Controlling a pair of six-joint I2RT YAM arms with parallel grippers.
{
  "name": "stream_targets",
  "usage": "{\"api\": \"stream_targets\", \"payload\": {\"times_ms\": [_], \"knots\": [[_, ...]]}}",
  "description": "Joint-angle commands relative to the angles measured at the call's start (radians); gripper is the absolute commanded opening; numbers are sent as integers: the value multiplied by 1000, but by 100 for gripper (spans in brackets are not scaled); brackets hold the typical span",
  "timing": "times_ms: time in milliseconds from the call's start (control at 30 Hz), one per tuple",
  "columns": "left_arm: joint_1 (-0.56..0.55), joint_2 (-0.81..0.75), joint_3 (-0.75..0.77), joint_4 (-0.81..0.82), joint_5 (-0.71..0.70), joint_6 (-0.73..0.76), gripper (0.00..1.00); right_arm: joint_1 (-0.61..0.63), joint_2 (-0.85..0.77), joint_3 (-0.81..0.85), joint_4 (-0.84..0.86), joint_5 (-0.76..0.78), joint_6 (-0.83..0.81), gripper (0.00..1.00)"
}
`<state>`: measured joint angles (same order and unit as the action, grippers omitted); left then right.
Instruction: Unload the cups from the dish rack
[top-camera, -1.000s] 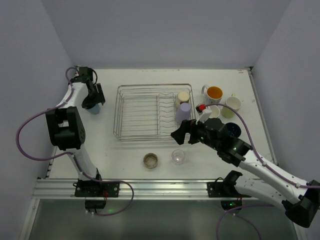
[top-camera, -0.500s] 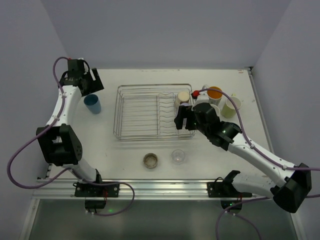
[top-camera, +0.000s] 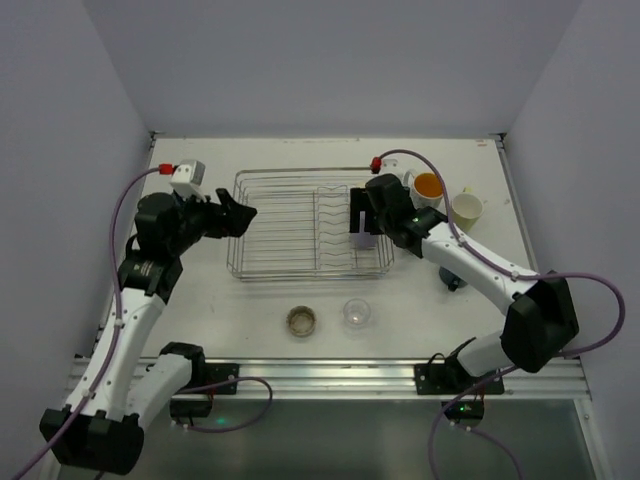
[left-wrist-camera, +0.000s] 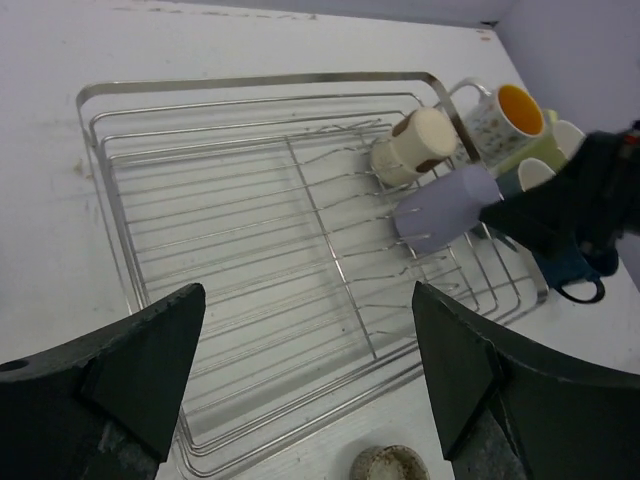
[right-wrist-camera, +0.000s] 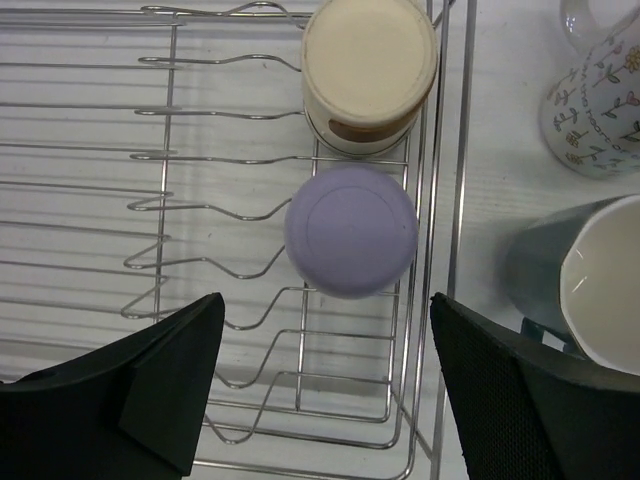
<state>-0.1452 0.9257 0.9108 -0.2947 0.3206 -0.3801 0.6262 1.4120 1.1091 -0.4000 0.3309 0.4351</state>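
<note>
The silver wire dish rack lies mid-table. A lavender cup and a cream cup stand upside down at its right end; both also show in the left wrist view, lavender and cream. My right gripper is open and empty, hovering just above the lavender cup, which lies a little ahead of its fingers. In the top view the right gripper hides the cream cup. My left gripper is open and empty over the rack's left part, as the top view shows.
Outside the rack: a white mug with orange inside, a pale cup, a dark blue cup, a teal cup, a metallic cup and a clear glass in front. Walls close behind and at both sides.
My left arm swung from the back left corner to the rack's left edge. My right gripper moved from the rack's front right corner to over the lavender cup.
</note>
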Motion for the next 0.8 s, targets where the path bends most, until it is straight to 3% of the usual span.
{"api": "stream_targets", "payload": {"times_ms": [0, 233, 433, 500, 533, 667, 767], "knots": [[6, -94, -127, 115, 184, -31, 89, 0, 92, 90, -6, 37, -35, 85], [6, -284, -283, 115, 330, -34, 95, -2, 195, 146, -19, 114, -33, 82], [6, -306, -306, 124, 399, -39, 95, -3, 249, 182, -19, 132, -27, 79], [4, -303, -308, 135, 417, -46, 95, -6, 268, 196, -20, 145, -27, 70], [6, -301, -309, 138, 428, -51, 95, -6, 272, 199, -19, 145, -29, 57], [6, -292, -311, 161, 451, -72, 95, -8, 236, 196, -11, 169, -21, 30], [6, -277, -316, 195, 485, -117, 94, -6, 150, 132, 52, 174, -24, 24]]}}
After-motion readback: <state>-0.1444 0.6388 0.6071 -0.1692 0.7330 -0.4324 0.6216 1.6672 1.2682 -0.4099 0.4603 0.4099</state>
